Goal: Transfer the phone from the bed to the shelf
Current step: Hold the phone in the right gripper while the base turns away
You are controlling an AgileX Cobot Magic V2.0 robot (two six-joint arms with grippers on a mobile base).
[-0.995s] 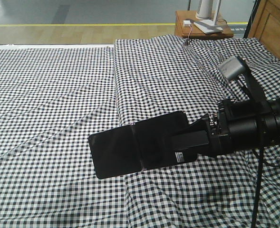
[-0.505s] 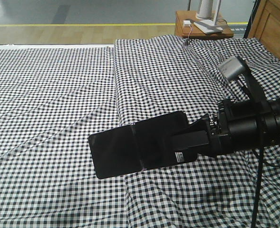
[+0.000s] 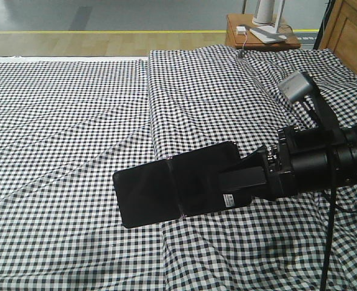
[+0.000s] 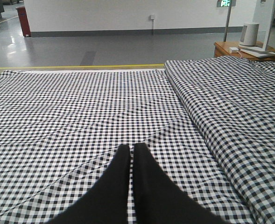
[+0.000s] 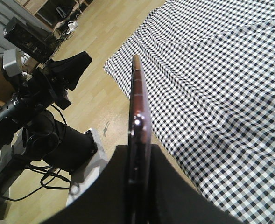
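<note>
The phone (image 3: 166, 194), a wide glossy black slab with a seam across its middle, hangs tilted well above the checked bed (image 3: 75, 109). My right gripper (image 3: 225, 182) is shut on its right end, next to a small white sticker. In the right wrist view the phone (image 5: 138, 107) shows edge-on, its pinkish rim pinched between the right gripper's (image 5: 139, 151) two black fingers. My left gripper (image 4: 131, 148) is shut on nothing and hovers over the floor beside the bed. I cannot make out the shelf in any view.
A small brown bedside table (image 3: 260, 33) with white items stands past the bed's far right corner, beside the wooden headboard (image 3: 351, 33). A raised fold (image 3: 151, 103) runs down the bedcover. The robot's dark base and cables (image 5: 44, 130) stand on the wood floor beside the bed.
The bed and bedside table have slid slightly right in the front view. The right arm and the phone keep the same place in frame.
</note>
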